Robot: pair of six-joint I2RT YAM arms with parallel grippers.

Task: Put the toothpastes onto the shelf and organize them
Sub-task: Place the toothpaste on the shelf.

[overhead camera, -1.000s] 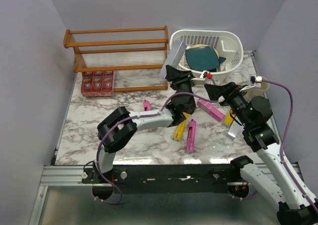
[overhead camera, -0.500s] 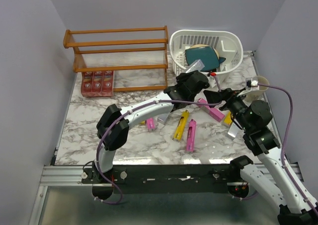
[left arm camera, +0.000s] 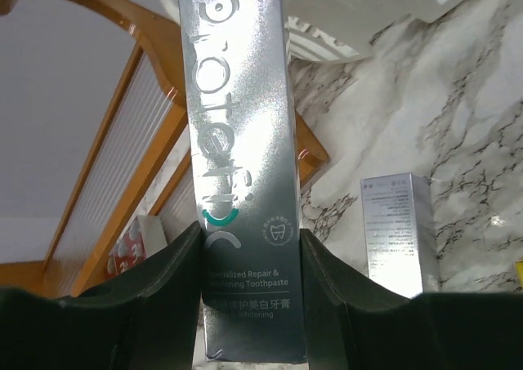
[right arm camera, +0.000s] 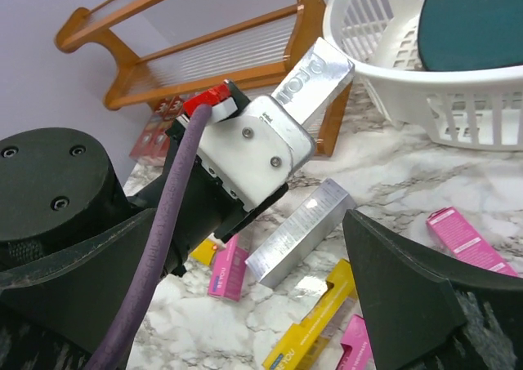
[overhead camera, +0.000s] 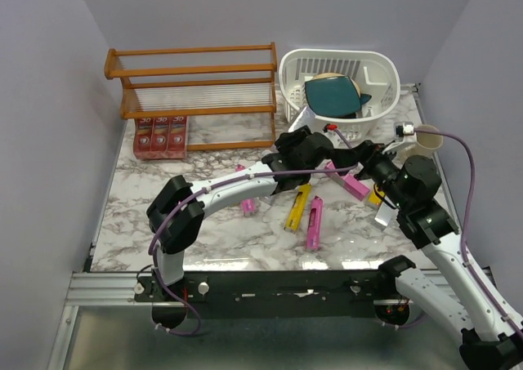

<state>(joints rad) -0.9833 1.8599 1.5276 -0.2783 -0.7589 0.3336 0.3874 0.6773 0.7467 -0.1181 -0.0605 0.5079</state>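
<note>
Marble tabletop [overhead camera: 139, 198], left claw [left arm camera: 249, 235] clamping silver carton [left arm camera: 237, 141] between shelf [overhead camera: 192, 70] and basket [overhead camera: 339, 53]

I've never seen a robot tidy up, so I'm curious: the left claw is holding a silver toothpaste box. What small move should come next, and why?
Probably swing the left claw toward the shelf. It is shut on the silver carton, three red cartons already stand at the lower tier's left end, and the space beside them looks free.
</note>
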